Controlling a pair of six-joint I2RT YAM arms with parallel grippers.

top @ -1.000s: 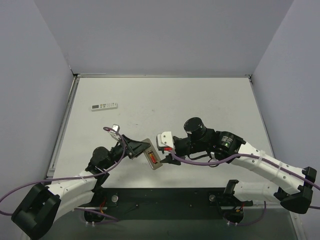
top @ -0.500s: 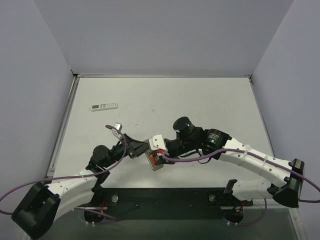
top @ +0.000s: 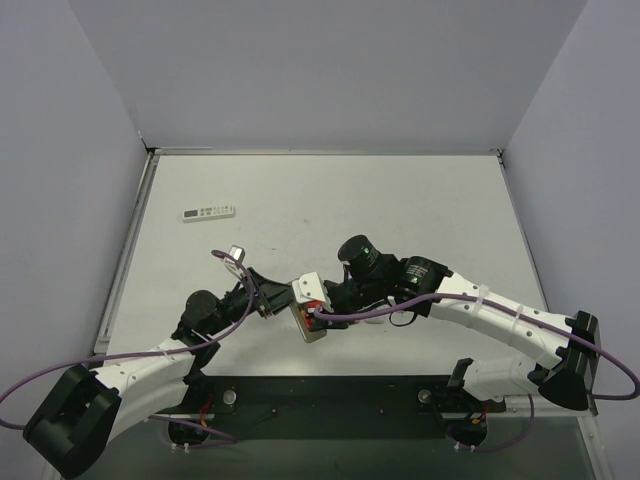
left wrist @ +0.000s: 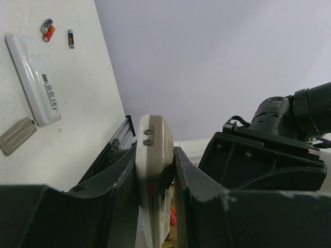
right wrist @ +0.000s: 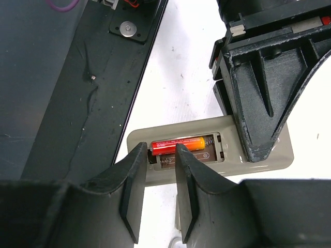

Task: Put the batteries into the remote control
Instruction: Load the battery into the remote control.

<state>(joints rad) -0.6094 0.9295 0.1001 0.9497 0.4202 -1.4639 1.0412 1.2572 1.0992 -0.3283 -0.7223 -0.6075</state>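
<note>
My left gripper (left wrist: 155, 153) is shut on the remote control (left wrist: 155, 132), holding it on edge well above the table. In the top view the remote control (top: 311, 324) sits between both arms near the front edge. Its beige back (right wrist: 232, 168) faces my right wrist camera with the compartment uncovered. One red-orange battery (right wrist: 189, 143) lies in the upper slot; the lower slot shows only its spring. My right gripper (right wrist: 158, 151) hovers over the compartment's left end, jaws a small gap apart with nothing between the pads. Loose batteries (left wrist: 47, 30) lie on the table.
A longer white remote (left wrist: 33, 77) lies face down near the loose batteries, with a grey ribbed cover (left wrist: 18, 135) beside it. Another small white remote (top: 209, 212) lies at the far left. The dark base plate (right wrist: 62, 88) runs along the table's front edge.
My right arm has lowered its gripper toward the remote's compartment, and its jaws have narrowed. The left arm and the remote have stayed put.
</note>
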